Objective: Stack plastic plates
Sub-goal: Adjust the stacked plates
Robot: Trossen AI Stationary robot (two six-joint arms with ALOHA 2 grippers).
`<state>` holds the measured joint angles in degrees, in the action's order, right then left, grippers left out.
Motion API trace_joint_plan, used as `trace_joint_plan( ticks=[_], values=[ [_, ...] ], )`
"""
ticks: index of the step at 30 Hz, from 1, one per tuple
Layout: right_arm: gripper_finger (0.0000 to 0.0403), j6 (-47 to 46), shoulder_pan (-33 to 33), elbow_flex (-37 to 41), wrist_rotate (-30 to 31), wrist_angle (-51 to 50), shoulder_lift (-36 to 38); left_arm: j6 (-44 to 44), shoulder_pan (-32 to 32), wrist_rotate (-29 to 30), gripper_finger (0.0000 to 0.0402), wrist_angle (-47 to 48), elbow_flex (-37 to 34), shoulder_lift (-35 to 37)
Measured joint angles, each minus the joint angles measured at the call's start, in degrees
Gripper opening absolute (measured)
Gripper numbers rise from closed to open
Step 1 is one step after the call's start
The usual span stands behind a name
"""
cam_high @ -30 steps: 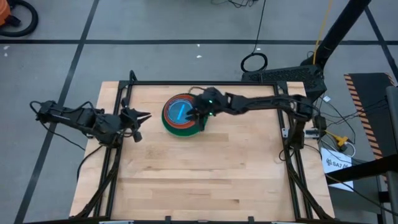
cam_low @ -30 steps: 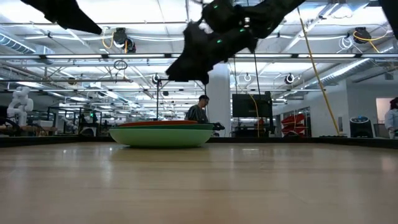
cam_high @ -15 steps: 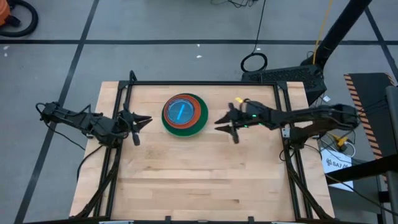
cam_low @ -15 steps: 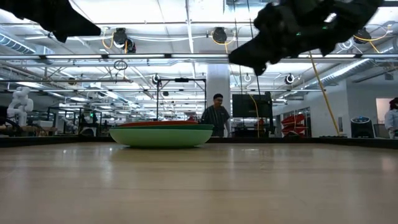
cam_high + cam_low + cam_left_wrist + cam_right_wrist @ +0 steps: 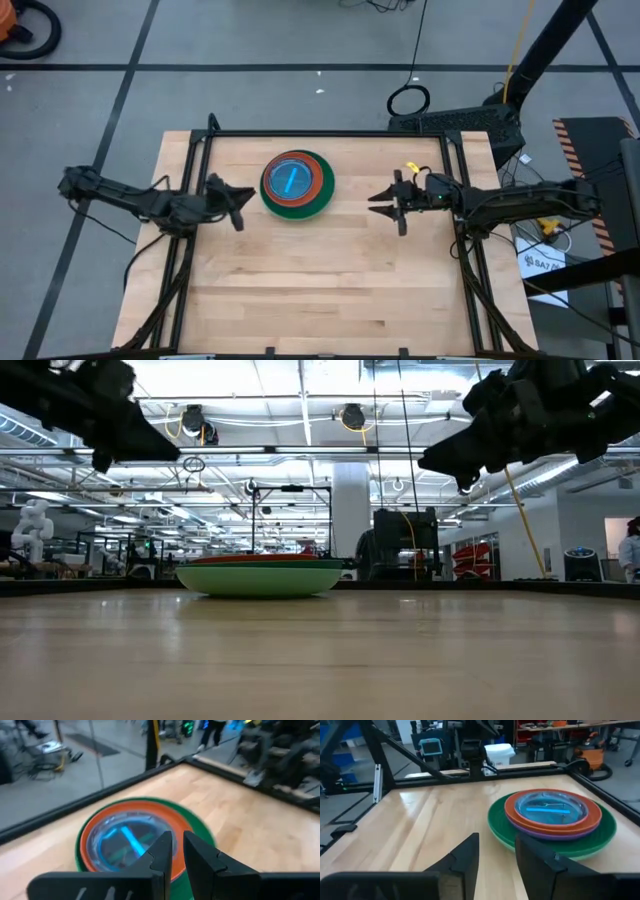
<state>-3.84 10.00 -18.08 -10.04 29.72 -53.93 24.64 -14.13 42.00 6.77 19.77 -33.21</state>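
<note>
High view: the plastic plates sit as one nested stack near the middle of the tabletop's far edge, dark green at the base, orange above, translucent blue on top. The right pincer, which was over the stack a second ago, has drawn back toward the right edge and now stands well apart from it, fingers parted and empty; the left pincer is moving down and in toward the stack from the left-edge side, fingers nearly together, holding nothing. Low view: the stack lies flat on the tabletop, with both pincers raised above it, left and right, neither touching. Left wrist view: the blue plate is seated centrally within the orange one, a narrow gap between the left fingers. Right wrist view: a purple rim shows beneath the orange; no loose plate is visible. Judgement: the withdrawal suggests the last placement is complete and stacking is essentially finished.
</note>
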Motion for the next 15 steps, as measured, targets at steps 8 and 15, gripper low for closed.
trace_joint_plan(
  ticks=[8, 15],
  values=[
    [0.0118, 0.68, 0.02, 0.17, 0.02, 0.41, 0.46, 7.06, 6.95, -5.54, 0.0053, 0.42, 0.04, -14.93],
    [0.0118, 1.11, 0.02, 0.17, 1.7, 0.43, 0.48, 11.94, 13.93, -11.23, 0.0053, 4.18, 0.04, -25.27]
  ],
)
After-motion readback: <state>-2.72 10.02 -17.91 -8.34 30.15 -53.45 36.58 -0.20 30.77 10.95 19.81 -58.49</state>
